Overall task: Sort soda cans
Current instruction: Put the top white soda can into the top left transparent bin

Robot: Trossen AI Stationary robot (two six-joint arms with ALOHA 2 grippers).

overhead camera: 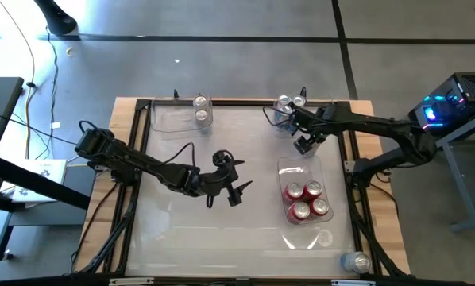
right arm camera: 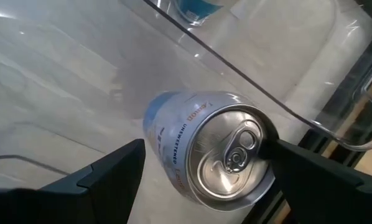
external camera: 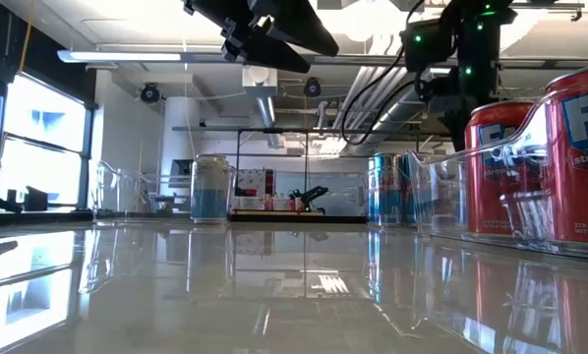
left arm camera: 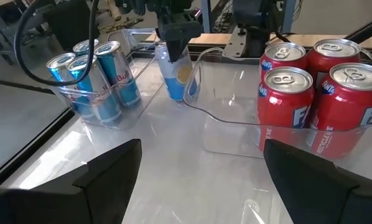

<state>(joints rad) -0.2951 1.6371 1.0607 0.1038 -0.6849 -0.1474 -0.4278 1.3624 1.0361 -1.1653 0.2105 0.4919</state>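
Observation:
My right gripper (overhead camera: 303,145) (right arm camera: 208,149) is shut on a pale blue-and-silver soda can (right arm camera: 198,155) (left arm camera: 173,74), between the bin of blue cans (left arm camera: 96,78) and the bin of red cans (left arm camera: 316,93). My left gripper (overhead camera: 236,189) (left arm camera: 201,155) hangs open over the middle of the table and touches nothing. Two silver cans (overhead camera: 200,111) stand in the far-left bin. One more can (overhead camera: 357,260) lies at the near right corner. My right gripper holds the pale can near its top end, pinched between the two fingers, one on each side of the body just below the rim (right arm camera: 270,146). The fingers come from above, pointing down. The can stands upright below them; whether its base (left arm camera: 173,96) touches the table, I cannot tell.
Three clear plastic bins sit on the glossy table: far left (overhead camera: 182,117), far right (overhead camera: 289,111) with blue cans, right (overhead camera: 305,202) with several red cans. A black frame (overhead camera: 142,159) borders the work area. Open tabletop lies near and left of my left gripper.

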